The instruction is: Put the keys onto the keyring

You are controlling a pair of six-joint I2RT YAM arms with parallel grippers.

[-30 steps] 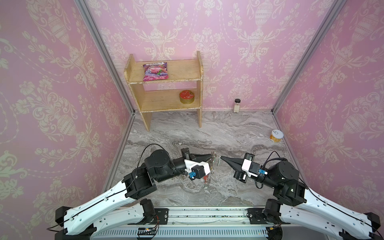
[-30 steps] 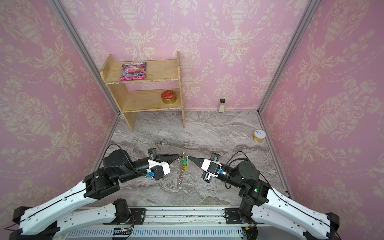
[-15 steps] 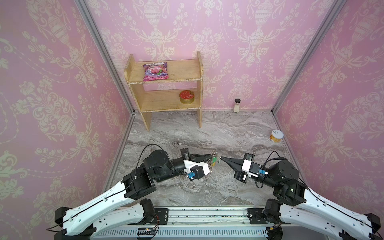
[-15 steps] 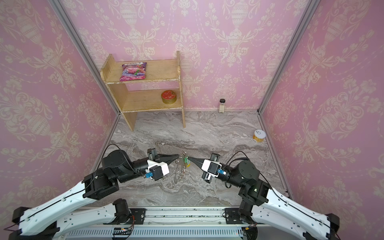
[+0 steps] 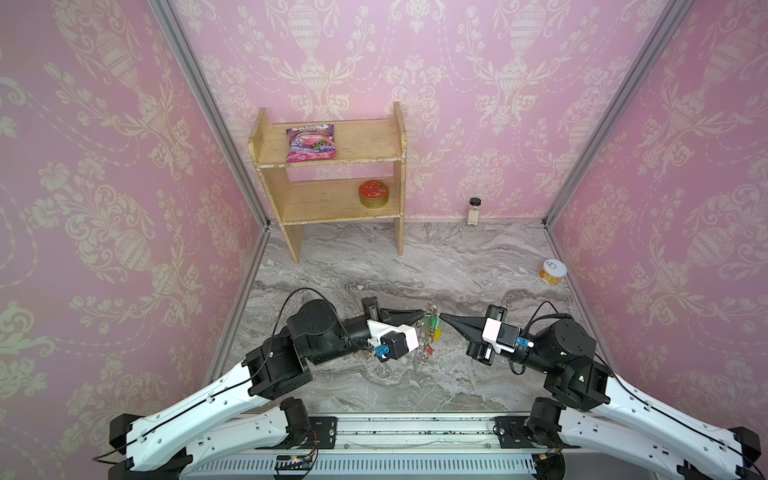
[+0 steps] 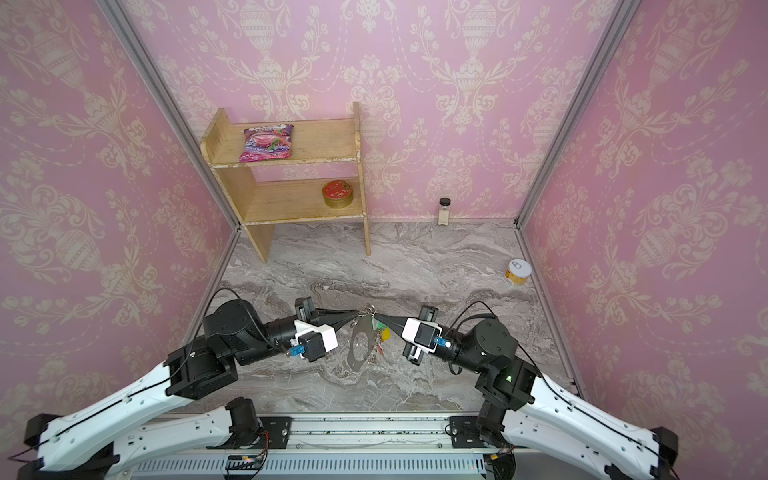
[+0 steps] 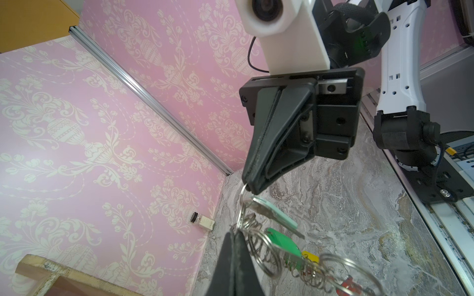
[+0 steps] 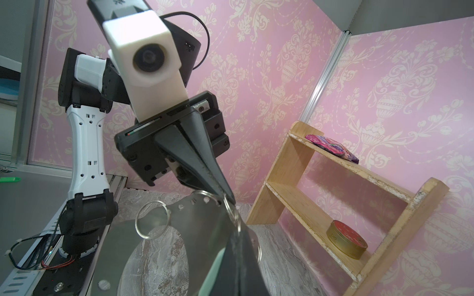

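Note:
Both top views show my two grippers meeting tip to tip above the marble floor. The left gripper (image 5: 423, 319) (image 7: 234, 234) is shut on the top rim of the keyring (image 6: 359, 345) (image 8: 195, 217), a flat grey hoop that hangs down with small silver loops and green (image 7: 282, 243), yellow and red tags. The right gripper (image 5: 444, 317) (image 8: 232, 223) is shut on a thin silver ring. From it hang the keys (image 7: 272, 212) with their pale mint tag. That ring lies against the hoop's rim; whether it passes through a hole I cannot tell.
A wooden shelf (image 5: 332, 166) stands at the back left with a pink bag (image 5: 311, 143) on top and a red tin (image 5: 374, 193) below. A small bottle (image 5: 473, 210) stands by the back wall, a yellow jar (image 5: 552, 272) by the right wall.
Both arms stay almost where they were. The hanging hoop and its tags have swung slightly beneath the left gripper.

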